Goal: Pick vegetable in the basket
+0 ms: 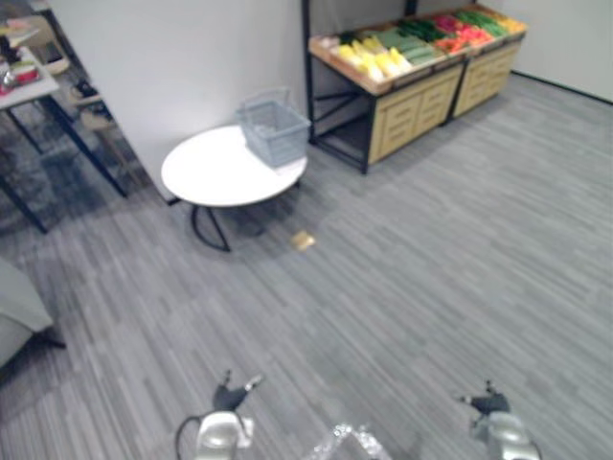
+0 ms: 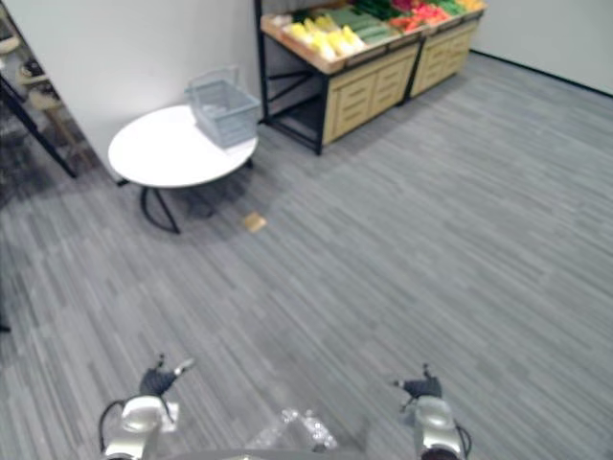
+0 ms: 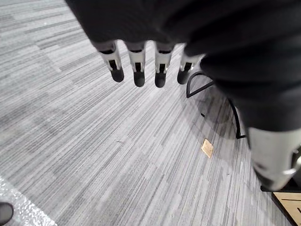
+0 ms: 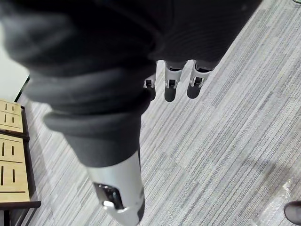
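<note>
A grey wire basket (image 1: 274,128) stands on the right side of a round white table (image 1: 215,172) at the back left. Vegetables (image 1: 417,40), yellow, green and red, lie in rows on a wooden stall (image 1: 414,105) at the back right. My left hand (image 1: 228,395) hangs low at the bottom left, far from both, with its fingers (image 3: 138,66) straight and nothing in them. My right hand (image 1: 488,402) hangs at the bottom right, its fingers (image 4: 170,82) straight too and holding nothing.
Grey carpet floor stretches between me and the table. A small tan scrap (image 1: 303,240) lies on the floor in front of the table. A white wall (image 1: 182,57) rises behind the table. A dark-legged desk (image 1: 29,91) with clutter stands at the far left.
</note>
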Robot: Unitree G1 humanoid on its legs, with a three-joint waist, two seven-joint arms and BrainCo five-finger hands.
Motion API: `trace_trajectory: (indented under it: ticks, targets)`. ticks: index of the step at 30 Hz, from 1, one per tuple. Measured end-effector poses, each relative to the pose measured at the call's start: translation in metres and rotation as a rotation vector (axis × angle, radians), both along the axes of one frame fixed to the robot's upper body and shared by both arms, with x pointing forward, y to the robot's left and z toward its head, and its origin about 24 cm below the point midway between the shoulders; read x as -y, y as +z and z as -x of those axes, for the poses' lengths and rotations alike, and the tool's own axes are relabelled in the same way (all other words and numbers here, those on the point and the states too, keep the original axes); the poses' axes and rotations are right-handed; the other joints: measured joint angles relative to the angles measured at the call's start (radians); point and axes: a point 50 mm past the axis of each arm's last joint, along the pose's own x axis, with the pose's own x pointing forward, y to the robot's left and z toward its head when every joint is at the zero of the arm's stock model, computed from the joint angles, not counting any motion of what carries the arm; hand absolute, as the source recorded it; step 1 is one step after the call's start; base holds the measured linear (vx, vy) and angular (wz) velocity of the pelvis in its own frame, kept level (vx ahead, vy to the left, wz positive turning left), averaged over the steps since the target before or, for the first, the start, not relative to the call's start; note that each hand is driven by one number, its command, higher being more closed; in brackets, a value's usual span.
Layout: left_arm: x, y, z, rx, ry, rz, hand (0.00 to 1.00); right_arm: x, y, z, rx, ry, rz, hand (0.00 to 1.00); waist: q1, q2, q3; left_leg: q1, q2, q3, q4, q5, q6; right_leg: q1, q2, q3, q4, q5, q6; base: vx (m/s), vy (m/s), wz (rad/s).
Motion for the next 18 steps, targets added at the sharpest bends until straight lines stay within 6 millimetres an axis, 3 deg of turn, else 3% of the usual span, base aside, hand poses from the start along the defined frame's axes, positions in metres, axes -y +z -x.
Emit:
trace_trajectory:
  ticks: [4,18]
  targets:
    - [-0.001,-0.005,0.012,-0.034,0.015,-0.001,0.0,0.001,-0.004,0.01,-0.025,-0.01,-0.001,0.0,-0.001,0.001,0.0,-0.001,0.008,0.006,0.015,-0.009,0.002,0.002,0.007,0.005,0.005,0.0,0.0,-0.02,-0.031,-0.04]
    - [-0.002,-0.012,0.025,-0.09,0.047,0.007,0.0,0.008,-0.006,0.021,-0.038,-0.087,-0.002,0.0,-0.005,0.02,-0.007,-0.04,0.018,-0.007,0.013,-0.003,0.004,-0.057,0.011,-0.022,0.071,-0.039,-0.018,-0.03,-0.032,0.04]
